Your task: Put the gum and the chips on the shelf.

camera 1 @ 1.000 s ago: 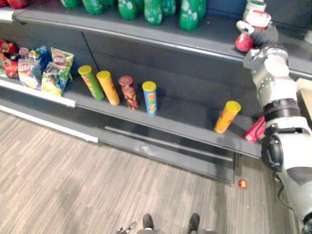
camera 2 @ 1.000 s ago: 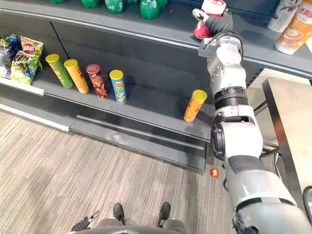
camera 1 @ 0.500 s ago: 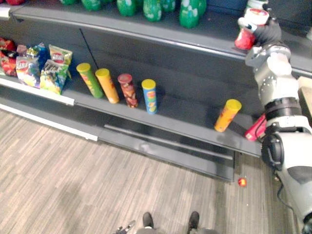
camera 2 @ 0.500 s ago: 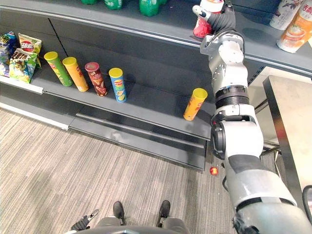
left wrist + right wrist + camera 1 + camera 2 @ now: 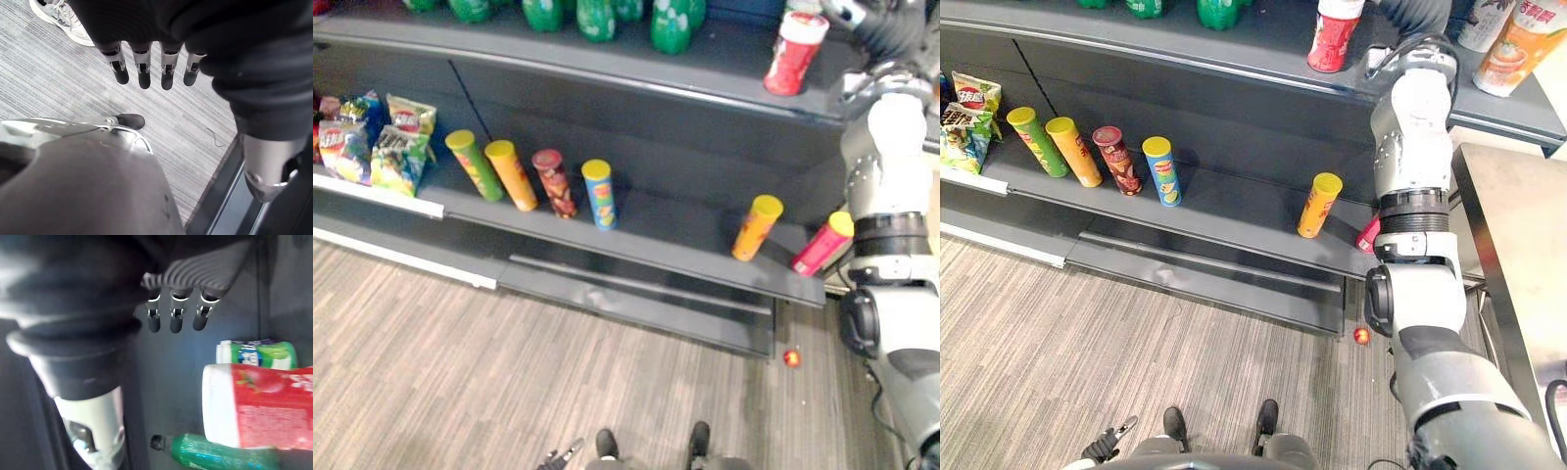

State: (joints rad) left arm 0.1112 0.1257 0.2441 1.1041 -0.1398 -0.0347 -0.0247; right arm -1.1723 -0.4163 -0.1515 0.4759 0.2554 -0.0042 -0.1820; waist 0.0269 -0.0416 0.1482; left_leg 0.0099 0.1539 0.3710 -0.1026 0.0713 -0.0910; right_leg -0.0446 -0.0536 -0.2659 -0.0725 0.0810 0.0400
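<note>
Gum tub: the red gum tub (image 5: 796, 54) with a white lid stands on the upper shelf (image 5: 509, 47), close to its front edge. Its long axis goes up and down with the lid on top, and it leans a little.
Right hand: the right hand (image 5: 176, 322) is up at the upper shelf, near the tub but apart from it. The fingers are straight; it is released and grasps nothing.
Left hand: the left hand (image 5: 143, 74) hangs above the floor (image 5: 460, 372) with straight fingers and is empty.
Chips: on the lower shelf (image 5: 675, 230) a green can (image 5: 475, 164), an orange can (image 5: 512, 174), a dark red can (image 5: 553, 182) and a blue can (image 5: 599, 193) stand in a row, lids up, each a little tilted. Well apart to the right stands a yellow can (image 5: 755, 226). At the right end of the shelf a pink can (image 5: 822, 245) with a yellow lid leans more.
Around: green bottles (image 5: 671, 24) stand to the left of the tub. An orange and white cup (image 5: 1518, 49) is further right on the same shelf. Snack bags (image 5: 396, 147) are at the far left. A small red thing (image 5: 791, 357) lies on the floor below the shelf end. A desk (image 5: 1518, 245) is on the right.
In the way: the right arm crosses in front of the right end of both shelves.
Hidden: in the right eye view the arm covers most of the pink can, and the edge of the view cuts off the tub's lid. What the small red thing is, I cannot tell.
</note>
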